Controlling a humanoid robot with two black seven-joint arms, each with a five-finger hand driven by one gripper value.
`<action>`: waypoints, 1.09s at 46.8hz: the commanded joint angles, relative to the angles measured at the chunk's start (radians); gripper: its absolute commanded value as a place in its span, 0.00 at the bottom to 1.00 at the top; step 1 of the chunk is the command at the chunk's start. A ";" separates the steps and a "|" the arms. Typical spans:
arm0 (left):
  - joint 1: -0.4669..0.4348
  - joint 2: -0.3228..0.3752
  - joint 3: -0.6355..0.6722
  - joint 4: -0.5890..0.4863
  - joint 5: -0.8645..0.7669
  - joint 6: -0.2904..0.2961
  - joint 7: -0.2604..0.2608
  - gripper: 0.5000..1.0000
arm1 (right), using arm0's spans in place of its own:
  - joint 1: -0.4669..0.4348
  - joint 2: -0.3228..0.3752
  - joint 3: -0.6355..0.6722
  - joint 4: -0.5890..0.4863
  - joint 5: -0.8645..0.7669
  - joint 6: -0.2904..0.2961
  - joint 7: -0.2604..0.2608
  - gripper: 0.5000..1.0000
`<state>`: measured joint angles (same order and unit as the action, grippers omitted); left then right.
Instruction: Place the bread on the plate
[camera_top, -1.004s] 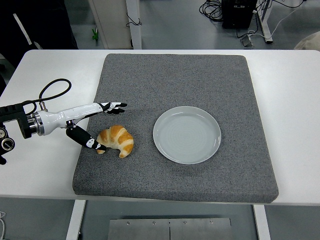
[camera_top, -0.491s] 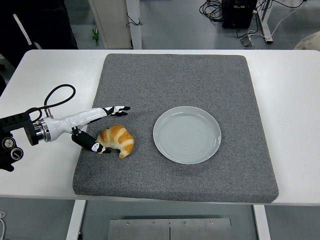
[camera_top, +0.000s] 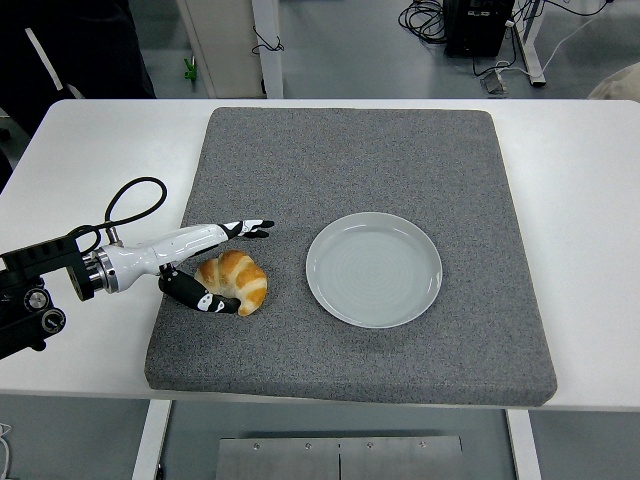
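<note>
Bread: the croissant (camera_top: 234, 281) lies on the grey mat (camera_top: 350, 160), left of the plate (camera_top: 374, 269) and apart from it.
Left hand: my left hand (camera_top: 208, 268) is spread around the bread, fingers (camera_top: 250, 229) behind it and thumb (camera_top: 205, 298) in front, so I can pinch it. I judge it is not gripped yet.
Plate: it sits bare, waiting for the bread.
Right hand: I do not see it.
Table: the white table (camera_top: 585, 200) holds the mat.

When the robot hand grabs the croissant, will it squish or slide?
The croissant looks puffy and flaky, so it probably squishes if squeezed hard. It likely weighs little. The rough grey mat should stop it sliding. The left robot hand straddles it with spread fingers.
</note>
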<state>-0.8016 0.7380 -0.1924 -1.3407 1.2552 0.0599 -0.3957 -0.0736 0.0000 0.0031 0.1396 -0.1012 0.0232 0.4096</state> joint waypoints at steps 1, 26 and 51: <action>0.005 -0.002 -0.001 0.000 0.003 0.014 0.000 0.87 | 0.000 0.000 0.000 0.000 0.000 0.001 0.000 1.00; 0.024 -0.005 0.001 0.003 0.062 0.094 0.000 0.80 | 0.000 0.000 0.000 0.000 0.000 0.000 0.000 1.00; 0.033 -0.006 0.001 0.011 0.095 0.109 0.000 0.62 | 0.000 0.000 0.000 0.000 0.000 0.000 0.000 1.00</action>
<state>-0.7704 0.7326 -0.1916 -1.3299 1.3492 0.1683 -0.3958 -0.0736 0.0000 0.0031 0.1396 -0.1012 0.0234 0.4096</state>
